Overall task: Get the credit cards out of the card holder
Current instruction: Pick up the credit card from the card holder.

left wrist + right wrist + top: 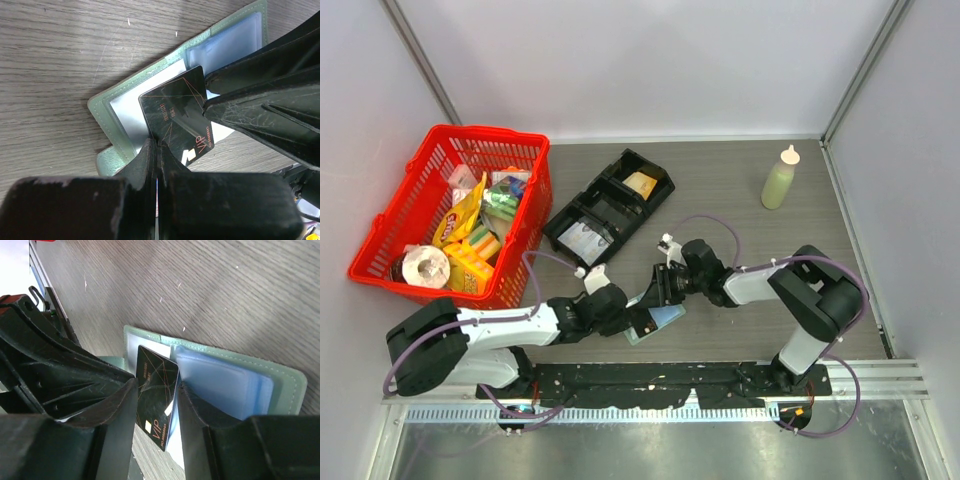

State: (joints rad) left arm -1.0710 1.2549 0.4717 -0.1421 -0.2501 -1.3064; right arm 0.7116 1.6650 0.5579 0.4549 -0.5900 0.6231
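Observation:
The pale green card holder lies open on the table between my two grippers, showing pale blue sleeves. A black credit card marked VIP sticks partly out of the card holder over the table. My left gripper is shut on the holder's near edge, a thin sliver showing between its jaws. My right gripper is at the black card, both its fingertips at the card's long edge by the blue sleeves. In the top view the left gripper and right gripper meet over the holder.
A red basket full of packets stands at the far left. A black compartment tray lies behind the grippers, and a pale green squeeze bottle stands at the back right. White walls close in the table.

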